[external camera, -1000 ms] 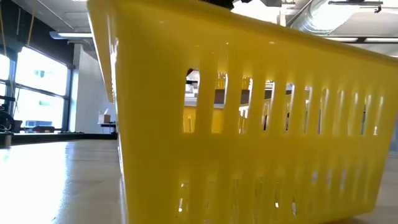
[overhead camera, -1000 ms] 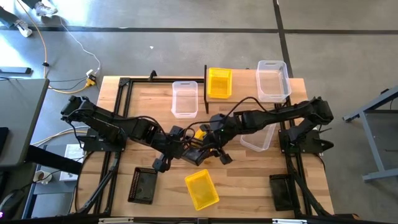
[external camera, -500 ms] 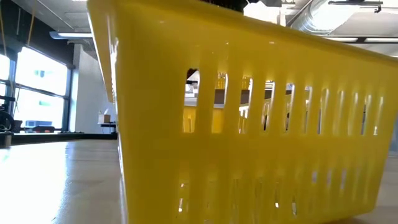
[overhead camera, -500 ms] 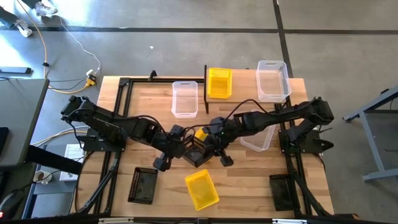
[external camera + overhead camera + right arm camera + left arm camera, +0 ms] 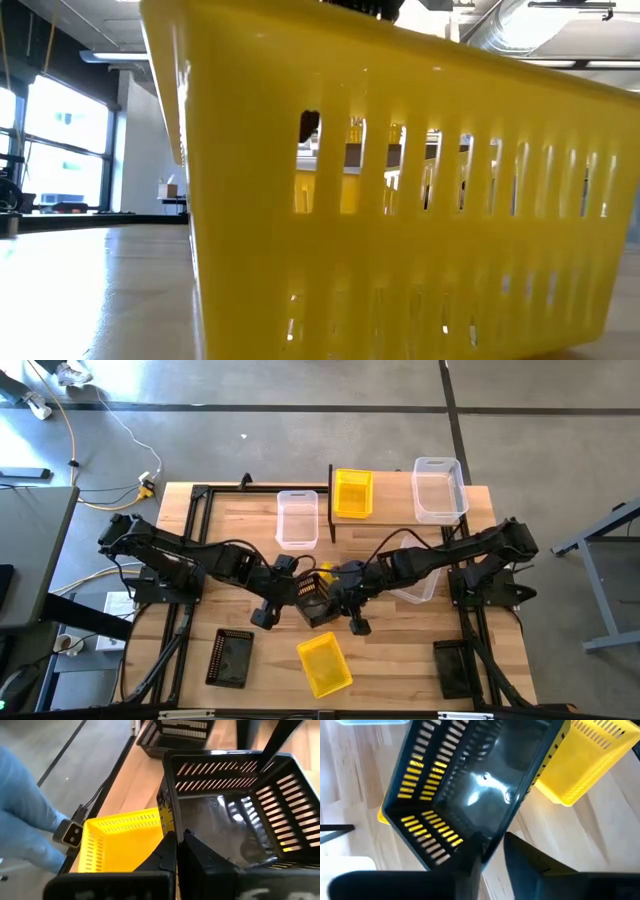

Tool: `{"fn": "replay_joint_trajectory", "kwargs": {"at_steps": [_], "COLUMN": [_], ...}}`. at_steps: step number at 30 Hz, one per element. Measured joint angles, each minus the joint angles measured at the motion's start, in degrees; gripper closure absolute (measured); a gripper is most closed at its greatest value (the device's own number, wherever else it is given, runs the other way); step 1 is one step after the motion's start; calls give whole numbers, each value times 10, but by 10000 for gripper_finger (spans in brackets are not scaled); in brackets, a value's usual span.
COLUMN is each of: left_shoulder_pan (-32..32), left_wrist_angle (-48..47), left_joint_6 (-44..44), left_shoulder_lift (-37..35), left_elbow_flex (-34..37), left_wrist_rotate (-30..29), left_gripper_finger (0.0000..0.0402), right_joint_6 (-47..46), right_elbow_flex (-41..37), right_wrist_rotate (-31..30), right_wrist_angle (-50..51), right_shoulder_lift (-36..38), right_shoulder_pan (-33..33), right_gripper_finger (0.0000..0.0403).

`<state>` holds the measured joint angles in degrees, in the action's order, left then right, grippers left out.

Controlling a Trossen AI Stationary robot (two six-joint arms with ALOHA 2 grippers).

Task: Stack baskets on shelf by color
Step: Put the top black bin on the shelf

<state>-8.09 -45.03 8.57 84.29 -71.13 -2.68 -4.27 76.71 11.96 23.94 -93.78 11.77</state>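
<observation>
Since one second ago the right gripper [image 5: 340, 603] has closed from wide open onto the wall of the black basket [image 5: 315, 601], while the left gripper [image 5: 297, 598] has begun to loosen on the opposite side of the same basket; the arms themselves shifted only a little. Taking the black basket as landmark: it hangs between both grippers over the middle of the table [image 5: 400, 650], tilted, with a small yellow piece [image 5: 325, 572] showing just behind it; one yellow basket [image 5: 324, 664] lies on the table near it toward the front edge, another black basket [image 5: 230, 657] lies well apart at the front left, a third black basket [image 5: 455, 668] at the front right; the shelf [image 5: 332, 510] stands beyond it at the far side, with a yellow basket [image 5: 352, 493] and two clear baskets [image 5: 297, 518] [image 5: 439, 488] around it; one more clear basket [image 5: 415, 582] lies near, under the right arm. In the right wrist view the fingers [image 5: 167, 852] pinch the rim of the black basket [image 5: 227, 805] tightly; in the left wrist view the fingers [image 5: 520, 865] sit astride the rim of this basket [image 5: 475, 790], and I cannot tell if they grip. I judge the basket is light, thin slotted plastic, a little flexible and smooth, so it can swing or slip in a pinch; the best hold is the top rim at the middle of a wall.
</observation>
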Motion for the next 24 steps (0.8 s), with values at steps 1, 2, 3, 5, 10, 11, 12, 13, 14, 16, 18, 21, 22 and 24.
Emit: {"fn": "replay_joint_trajectory", "kwargs": {"at_steps": [1, 2, 3, 5, 10, 11, 12, 13, 14, 16, 18, 21, 22, 24], "left_shoulder_pan": [0, 0, -1, -1, -1, -1, -1, -1, -1, -1, -1, -1, -1, -1], "left_wrist_angle": [0, 0, 0, 0, -10, -12, -15, -17, -18, -20, -23, -28, -28, -28], "left_joint_6": [-5, -9, -12, -15, -15, -15, -15, -15, -15, -15, -15, -15, -15, -15], "left_shoulder_lift": [0, 0, 0, 0, -1, -1, -1, -1, -1, -1, -1, -1, -1, -1], "left_elbow_flex": [0, 0, 0, 0, 0, 0, 0, 0, 0, 0, 0, 0, 0, 0], "left_wrist_rotate": [0, 1, 1, 0, -24, -33, -42, -51, -61, -81, -104, -129, -134, -145], "left_gripper_finger": [317, 306, 294, 271, 222, 215, 208, 202, 198, 192, 191, 193, 195, 199], "right_joint_6": [-10, -20, -30, -46, -92, -102, -110, -118, -125, -138, -150, -161, -163, -164], "right_elbow_flex": [0, 0, 0, 0, 0, 0, 0, 0, 0, 0, 0, 0, 0, 0], "right_wrist_rotate": [-6, -12, -17, -28, -60, -63, -69, -75, -79, -84, -87, -102, -107, -124], "right_wrist_angle": [0, 0, 1, 2, 14, 17, 21, 24, 24, 28, 38, 52, 57, 60], "right_shoulder_lift": [0, 0, 0, 0, 0, 0, 0, 0, 0, 0, 3, 13, 17, 27], "right_shoulder_pan": [3, 6, 9, 16, 29, 31, 33, 36, 39, 45, 52, 63, 66, 73], "right_gripper_finger": [402, 402, 402, 402, 403, 403, 403, 403, 403, 403, 403, 403, 403, 403]}}
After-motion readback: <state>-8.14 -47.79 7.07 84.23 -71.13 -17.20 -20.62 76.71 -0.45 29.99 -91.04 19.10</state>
